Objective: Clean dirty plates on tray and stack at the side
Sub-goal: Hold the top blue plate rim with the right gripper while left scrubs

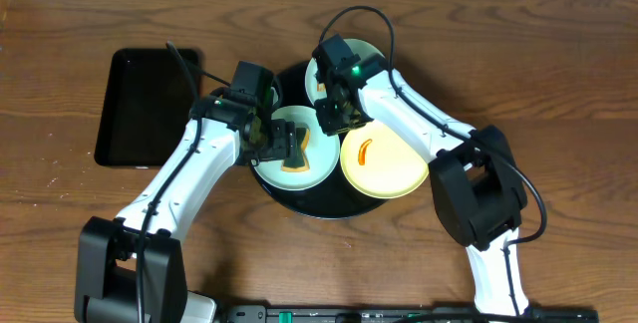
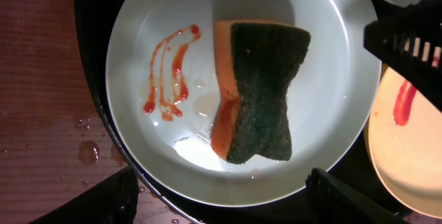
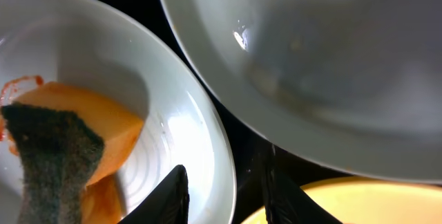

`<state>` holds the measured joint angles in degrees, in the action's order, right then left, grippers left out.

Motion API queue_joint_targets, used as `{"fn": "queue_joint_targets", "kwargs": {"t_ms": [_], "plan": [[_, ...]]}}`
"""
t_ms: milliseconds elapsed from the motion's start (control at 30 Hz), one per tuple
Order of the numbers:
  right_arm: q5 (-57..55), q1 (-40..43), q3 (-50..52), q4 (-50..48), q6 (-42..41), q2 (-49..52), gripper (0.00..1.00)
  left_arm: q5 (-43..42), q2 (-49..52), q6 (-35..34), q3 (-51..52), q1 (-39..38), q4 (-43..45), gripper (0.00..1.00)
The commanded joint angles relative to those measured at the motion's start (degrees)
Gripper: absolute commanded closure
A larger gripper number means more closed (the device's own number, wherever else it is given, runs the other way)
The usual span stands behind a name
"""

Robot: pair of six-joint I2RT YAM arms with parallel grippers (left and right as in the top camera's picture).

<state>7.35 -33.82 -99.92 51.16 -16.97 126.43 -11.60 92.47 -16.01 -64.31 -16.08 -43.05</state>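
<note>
The round black tray (image 1: 321, 206) holds three plates. A mint-blue plate (image 1: 317, 168) at front left carries an orange sponge with a green scouring face (image 2: 262, 92) and red-orange sauce streaks (image 2: 169, 72). My left gripper (image 1: 267, 136) hovers over this plate (image 2: 324, 37), open wide and empty, with the sponge lying loose. My right gripper (image 1: 334, 116) straddles the same plate's rim (image 3: 224, 148), with one finger inside, one outside, and a narrow gap on both sides. The second mint-blue plate (image 1: 367, 56) at the back looks clean in the right wrist view (image 3: 311, 65). The yellow plate (image 1: 394, 168) has a red smear.
A rectangular black tray (image 1: 145, 104) lies at the left on the wooden table. Water drops (image 2: 88, 151) wet the wood beside the round tray. The two arms nearly meet over the tray's middle.
</note>
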Motion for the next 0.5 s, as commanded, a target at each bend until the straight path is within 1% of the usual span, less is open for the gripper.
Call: {"fn": "queue_joint_targets", "kwargs": {"t_ms": [0,67,333,467], "plan": [[-0.6,-0.4,2.3,-1.2,-0.4,0.4,0.67,0.7,-0.5,0.7,-0.9,0.0,0.0,0.22],[-0.7,-0.4,3.0,-1.3,-0.4,0.4,0.69,0.7,-0.5,0.7,-0.9,0.0,0.0,0.22],[-0.4,-0.4,3.0,-1.4,-0.9,0.4,0.69,0.7,-0.5,0.7,-0.9,0.0,0.0,0.22],[-0.2,-0.5,3.0,-1.6,-1.4,0.4,0.71,0.7,-0.5,0.7,-0.9,0.0,0.0,0.22]]}}
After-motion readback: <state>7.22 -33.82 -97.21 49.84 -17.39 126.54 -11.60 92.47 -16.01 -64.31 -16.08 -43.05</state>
